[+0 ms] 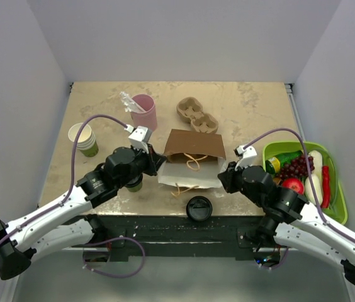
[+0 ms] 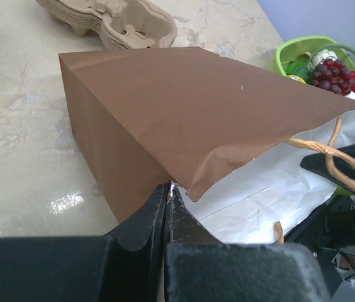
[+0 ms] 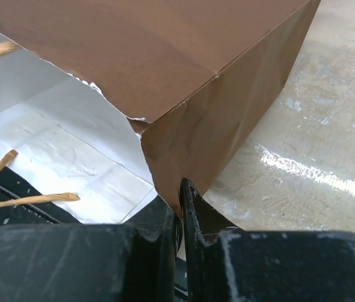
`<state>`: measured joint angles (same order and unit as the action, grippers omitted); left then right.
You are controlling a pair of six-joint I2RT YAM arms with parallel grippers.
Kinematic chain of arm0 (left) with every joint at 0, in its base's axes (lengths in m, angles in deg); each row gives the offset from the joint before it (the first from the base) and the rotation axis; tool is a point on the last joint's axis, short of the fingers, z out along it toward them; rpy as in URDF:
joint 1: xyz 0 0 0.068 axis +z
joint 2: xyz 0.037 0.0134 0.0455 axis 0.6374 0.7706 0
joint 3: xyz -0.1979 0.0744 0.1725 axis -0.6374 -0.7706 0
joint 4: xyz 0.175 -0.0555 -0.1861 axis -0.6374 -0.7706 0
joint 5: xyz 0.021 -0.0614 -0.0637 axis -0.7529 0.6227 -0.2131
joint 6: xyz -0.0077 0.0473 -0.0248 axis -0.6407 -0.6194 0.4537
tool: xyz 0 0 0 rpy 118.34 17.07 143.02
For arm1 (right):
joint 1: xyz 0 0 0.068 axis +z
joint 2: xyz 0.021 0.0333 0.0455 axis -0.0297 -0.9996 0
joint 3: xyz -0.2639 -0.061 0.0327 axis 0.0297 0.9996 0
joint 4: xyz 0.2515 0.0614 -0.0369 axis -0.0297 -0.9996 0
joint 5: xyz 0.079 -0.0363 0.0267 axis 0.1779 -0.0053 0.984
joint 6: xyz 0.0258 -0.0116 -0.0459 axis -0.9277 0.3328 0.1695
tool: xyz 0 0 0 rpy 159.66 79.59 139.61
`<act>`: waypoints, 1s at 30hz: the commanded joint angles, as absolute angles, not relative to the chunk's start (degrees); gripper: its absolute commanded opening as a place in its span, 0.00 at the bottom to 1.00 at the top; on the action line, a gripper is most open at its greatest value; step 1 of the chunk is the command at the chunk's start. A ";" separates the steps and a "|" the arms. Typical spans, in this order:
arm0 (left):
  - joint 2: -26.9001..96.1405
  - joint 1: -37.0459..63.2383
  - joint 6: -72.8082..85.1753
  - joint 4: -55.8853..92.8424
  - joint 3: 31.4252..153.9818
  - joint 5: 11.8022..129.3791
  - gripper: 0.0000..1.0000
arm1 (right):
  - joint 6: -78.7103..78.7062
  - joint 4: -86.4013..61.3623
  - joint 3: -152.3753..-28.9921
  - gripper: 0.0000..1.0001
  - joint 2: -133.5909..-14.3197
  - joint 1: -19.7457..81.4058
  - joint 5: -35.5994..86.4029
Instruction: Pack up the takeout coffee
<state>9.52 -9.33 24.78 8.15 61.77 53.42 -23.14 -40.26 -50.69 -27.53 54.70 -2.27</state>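
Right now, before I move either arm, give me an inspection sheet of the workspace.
Surface: table, beige, glossy patches.
Job's things: takeout coffee outside paper bag, half hidden under left arm.
Clutter: loose lid, cup stack, pink tumbler, cup carrier, fruit tray.
Grippers: left gripper, right gripper, jaws shut on bag's mouth corners.
Cables: purple cables, one arching over each arm.
Surroundings: plain walls.
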 commanded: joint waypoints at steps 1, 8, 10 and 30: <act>10.72 -9.89 24.66 9.96 61.58 51.52 0.00 | -22.19 -37.49 -51.26 0.07 -29.08 54.88 -8.14; 13.18 -10.33 26.24 2.06 66.06 47.57 0.28 | -19.13 -39.44 -54.51 0.00 -32.86 54.79 -15.72; 13.62 -10.76 26.33 -0.40 67.72 46.60 0.55 | -15.88 -36.73 -54.60 0.00 -33.48 54.79 -15.20; 21.26 -12.70 33.46 -6.57 72.30 37.89 0.53 | -17.54 -37.15 -55.39 0.00 -29.69 54.79 -8.61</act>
